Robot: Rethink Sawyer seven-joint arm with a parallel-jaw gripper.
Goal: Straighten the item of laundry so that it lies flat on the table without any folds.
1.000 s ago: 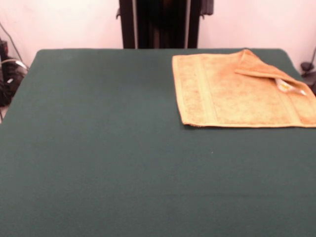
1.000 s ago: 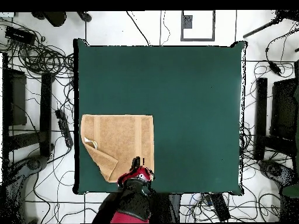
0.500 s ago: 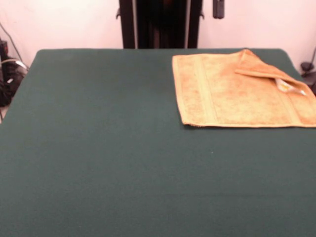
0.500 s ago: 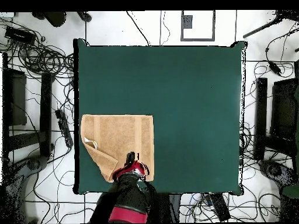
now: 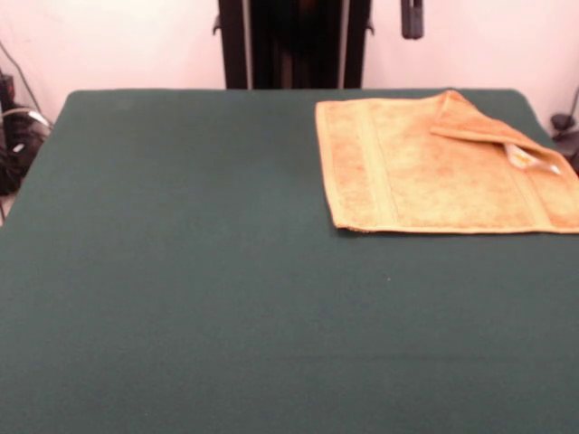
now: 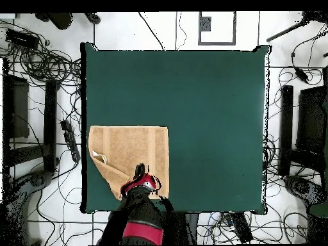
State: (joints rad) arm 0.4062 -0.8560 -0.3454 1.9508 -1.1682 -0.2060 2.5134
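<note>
Green surface (image 5: 181,271) with orange towel (image 5: 425,172) near pedestal-side edge.
One corner folded over, label showing; end effector (image 6: 139,172) above towel, closed.

Gripper (image 5: 412,20) shifted sideways along the towel's (image 5: 434,167) pedestal-side edge, toward its folded corner, dipped further into front view

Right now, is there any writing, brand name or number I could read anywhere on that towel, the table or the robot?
None can be read.
The towel has a small white label tag at its folded corner: too small and blurred to read.
The table and gripper show no markings.
</note>
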